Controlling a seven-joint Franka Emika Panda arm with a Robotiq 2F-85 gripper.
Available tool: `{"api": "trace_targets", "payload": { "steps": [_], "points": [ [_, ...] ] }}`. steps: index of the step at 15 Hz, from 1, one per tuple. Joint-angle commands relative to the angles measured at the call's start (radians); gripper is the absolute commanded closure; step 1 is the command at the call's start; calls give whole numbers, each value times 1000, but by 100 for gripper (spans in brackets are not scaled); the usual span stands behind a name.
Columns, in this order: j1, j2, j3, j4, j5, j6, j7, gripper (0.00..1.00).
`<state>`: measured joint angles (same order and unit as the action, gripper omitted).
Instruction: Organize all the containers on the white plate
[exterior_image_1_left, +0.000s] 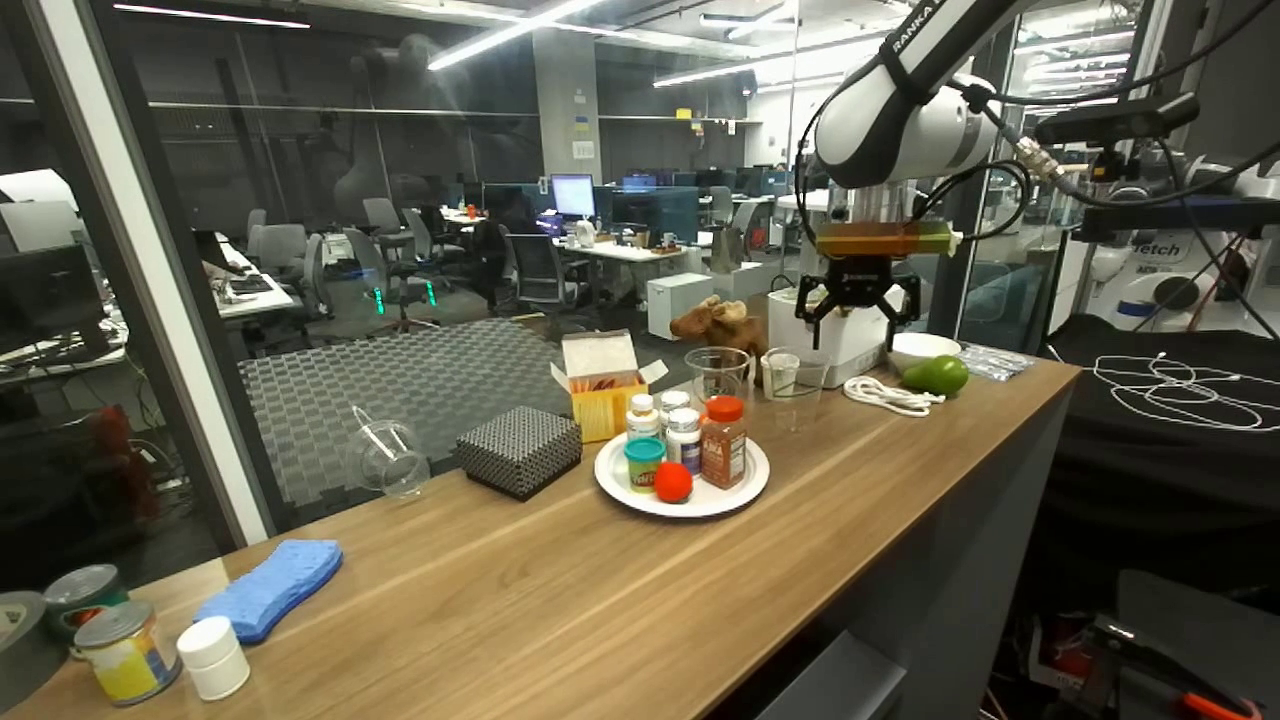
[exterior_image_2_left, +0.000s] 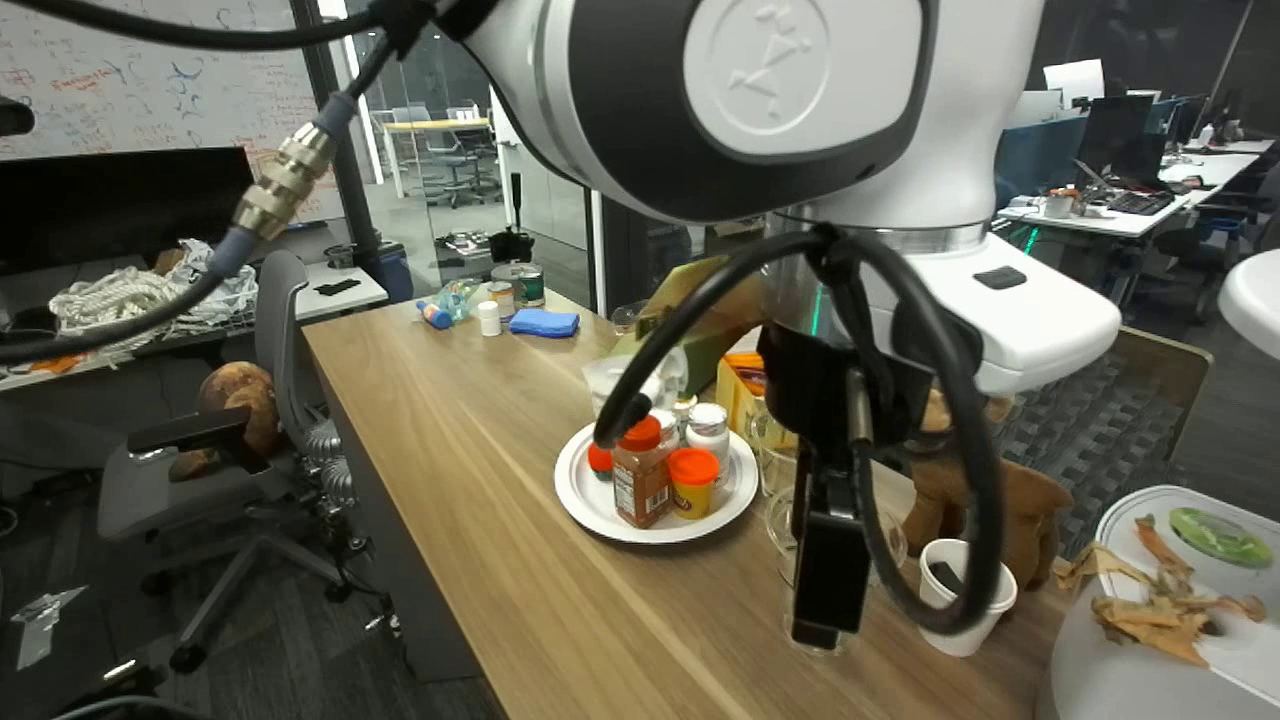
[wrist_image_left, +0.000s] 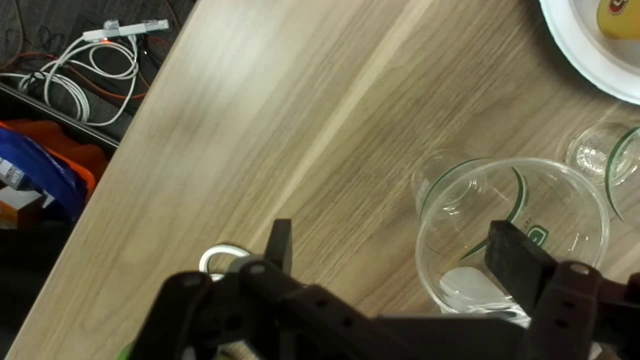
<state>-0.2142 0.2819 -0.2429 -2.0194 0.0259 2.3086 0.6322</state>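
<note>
Your black two-fingered gripper (exterior_image_1_left: 855, 335) is hanging over the brown wooden table (exterior_image_1_left: 560, 590), pointing straight down, near a round white plate (exterior_image_1_left: 722, 502). Its fingers are standing wide apart. In the wrist view, one finger is showing in front of a see-through plastic cup (wrist_image_left: 565, 215); you cannot tell if they are touching. The plate is lying flat, face up. On it, a tall orange-brown bottle with a red lid (exterior_image_1_left: 723, 455) is standing upright, its long side running straight up and its lid pointing at the ceiling. Three small white-lidded bottles (exterior_image_1_left: 684, 455) and a little green tub with a blue-green lid (exterior_image_1_left: 644, 475) are standing close by, the same way up. In an exterior view, a little yellow tub with an orange lid (exterior_image_2_left: 692, 492) is standing beside the tall bottle, lid up. A red round thing (exterior_image_1_left: 673, 482) is sitting near the rim; you cannot tell which way it is pointing.
</note>
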Motion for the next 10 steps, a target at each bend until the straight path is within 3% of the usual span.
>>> {"api": "trace_targets", "payload": {
  "steps": [1,2,10],
  "points": [
    [-5,37,8,74,56,-34,-70,0],
    [12,20,-12,30,15,-9,-20,0],
    [12,36,-10,53,35,-16,-50,0]
  ]
}}
